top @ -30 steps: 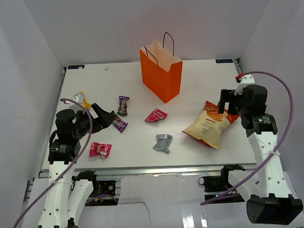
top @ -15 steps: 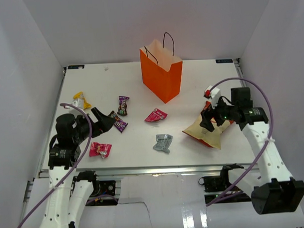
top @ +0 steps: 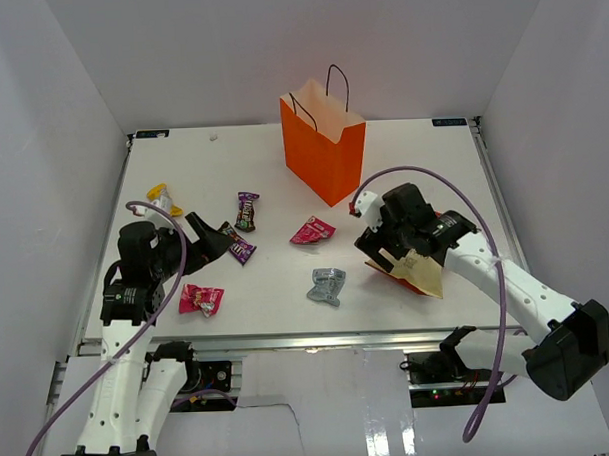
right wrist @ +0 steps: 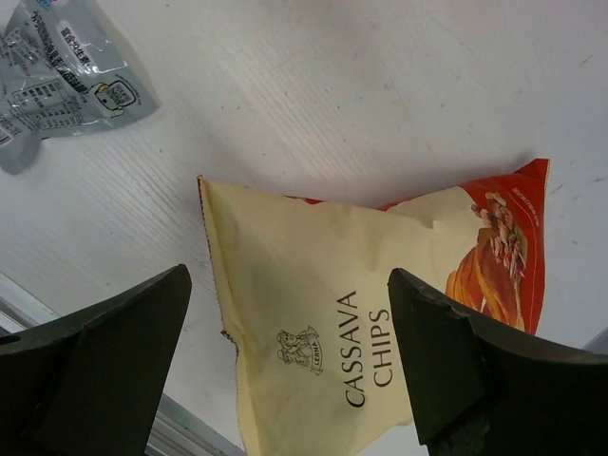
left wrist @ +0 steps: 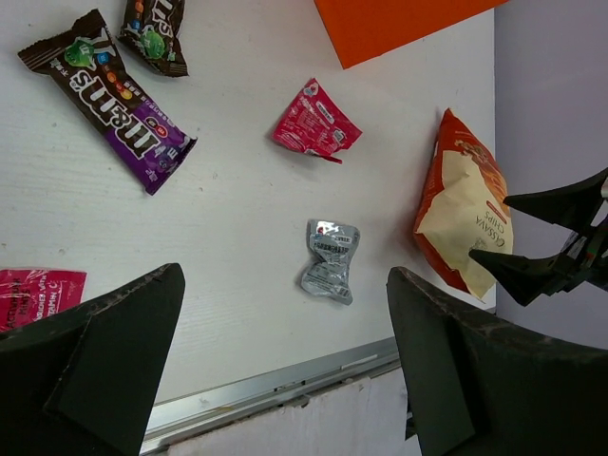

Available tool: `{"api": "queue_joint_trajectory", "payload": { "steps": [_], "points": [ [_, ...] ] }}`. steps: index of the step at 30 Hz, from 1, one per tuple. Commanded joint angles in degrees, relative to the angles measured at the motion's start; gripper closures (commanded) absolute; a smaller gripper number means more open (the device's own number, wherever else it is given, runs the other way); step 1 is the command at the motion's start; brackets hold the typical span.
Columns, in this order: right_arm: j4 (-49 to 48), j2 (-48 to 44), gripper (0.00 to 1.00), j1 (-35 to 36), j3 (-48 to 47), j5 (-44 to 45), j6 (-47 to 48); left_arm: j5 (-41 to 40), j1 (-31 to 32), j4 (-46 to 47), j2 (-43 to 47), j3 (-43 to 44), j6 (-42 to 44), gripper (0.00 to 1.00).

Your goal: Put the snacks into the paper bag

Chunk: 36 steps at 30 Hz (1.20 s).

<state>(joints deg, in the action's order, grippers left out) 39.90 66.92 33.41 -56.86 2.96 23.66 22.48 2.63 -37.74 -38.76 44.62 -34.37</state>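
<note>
Currently held: nothing in either gripper; every snack lies on the white table (top: 422, 154), none is in the bag.
Right gripper (right wrist: 285, 285): jaws spread wide, hanging over the large cream-and-orange chip bag (right wrist: 323, 313), one finger beside it, the other above it. Judged not to be lined up for a grasp across its width. Contact cannot be told.
Chip bag, place: near right of the table, lying flat, printed face up, near-right of the paper bag and apart from it.
Left gripper (left wrist: 285, 280): jaws apart, at the near left, pointed toward the middle of the table, touching nothing. Probably waiting its turn among the small packets.
Upright bright orange paper gift bag (top: 325, 162): far centre, mouth open upward, black cord handles raised, so it can take snacks dropped from above.
Long purple wrapped packet (left wrist: 119, 100): left of centre, just beyond the left gripper.
Short dark-purple packet (left wrist: 152, 28): just beyond the long one.
Crumpled pink packet (left wrist: 315, 123): centre, near side of the paper bag.
Silver crinkly packet (left wrist: 328, 261): near centre, just left of the chip bag.
Flat pink packet (top: 201, 299): near left edge, beside the left arm.
Yellow packet (top: 163, 198): far left.
Risk: the chip bag is broad and puffy, and may jam at the paper bag's narrow mouth unless lowered end-on.
</note>
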Motion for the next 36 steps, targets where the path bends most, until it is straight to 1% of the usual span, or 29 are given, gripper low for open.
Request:
{"api": "queue_joint_trajectory", "payload": {
  "steps": [1, 5, 9, 13, 15, 17, 18, 19, 22, 26, 29, 31, 33, 34, 35, 36],
  "points": [
    [-3.4, -0.9, 0.1, 4.8, 2.3, 5.6, 0.9, 0.6, 0.1, 0.0, 1.2, 1.3, -0.3, 0.02],
    [-3.6, -1.2, 0.1, 7.9, 4.5, 7.0, 5.1, 0.4, 0.1, -0.1, 1.1, 0.4, -1.1, 0.02],
    [-2.5, 0.5, 0.1, 13.4, 5.5, 7.8, 7.4, 1.1, 0.1, 0.7, -0.8, 0.3, -1.7, 0.02],
    [-4.6, 4.5, 0.1, 17.3, 7.5, 17.4, 8.4, 1.5, 0.1, 0.7, -2.1, 1.3, -1.4, 0.02],
    [-5.4, 5.2, 0.1, 19.3, 8.7, 18.7, 8.2, 1.4, 0.0, 0.6, -1.8, 1.3, -1.5, 0.02],
    [-7.4, 6.0, 0.1, 21.2, 10.7, 23.9, 8.2, 1.3, 0.1, 0.5, -1.4, 1.2, -1.5, 0.02],
    [-10.2, 6.4, 0.1, 22.3, 13.2, 26.3, 8.8, 1.4, 0.1, 0.4, -1.2, 0.8, -1.8, 0.02],
    [-11.5, 7.5, 0.1, 22.5, 14.1, 30.3, 9.1, 1.4, 0.1, 0.4, -1.1, 0.6, -1.8, 0.02],
    [-16.5, 8.8, 0.1, 22.7, 16.9, 35.6, 10.7, 1.6, 0.1, 0.4, -0.4, -0.1, -2.2, 0.02],
    [-19.1, 10.2, 0.08, 22.8, 18.6, 37.5, 11.1, 1.5, 0.1, -0.1, 0.4, -0.4, -2.4, 0.02],
    [-25.0, 11.0, 0.07, 22.8, 22.5, 41.0, 13.9, 1.4, 0.1, -0.5, 1.0, -0.5, -2.3, 0.02],
    [-28.6, 11.0, 0.03, 22.8, 24.7, 42.7, 15.9, 1.3, 0.0, -0.8, 1.5, -0.7, -2.3, 0.02],
    [-30.2, 11.0, 0.0, 22.8, 25.7, 43.9, 16.7, 1.3, 0.1, -1.0, 1.8, -0.8, -2.3, 0.02],
    [-31.9, 11.0, 0.0, 22.8, 26.5, 44.4, 17.6, 1.3, 0.1, -1.1, 2.0, -0.9, -2.4, 0.02],
    [-32.9, 10.9, 0.04, 22.8, 26.9, 44.4, 18.2, 1.3, 0.1, -1.1, 2.2, -1.0, -2.4, 0.02],
    [-33.8, 10.7, 0.14, 22.8, 27.2, 44.9, 18.6, 1.3, 0.1, -1.2, 2.3, -1.1, -2.4, 0.02]
  ]
}}
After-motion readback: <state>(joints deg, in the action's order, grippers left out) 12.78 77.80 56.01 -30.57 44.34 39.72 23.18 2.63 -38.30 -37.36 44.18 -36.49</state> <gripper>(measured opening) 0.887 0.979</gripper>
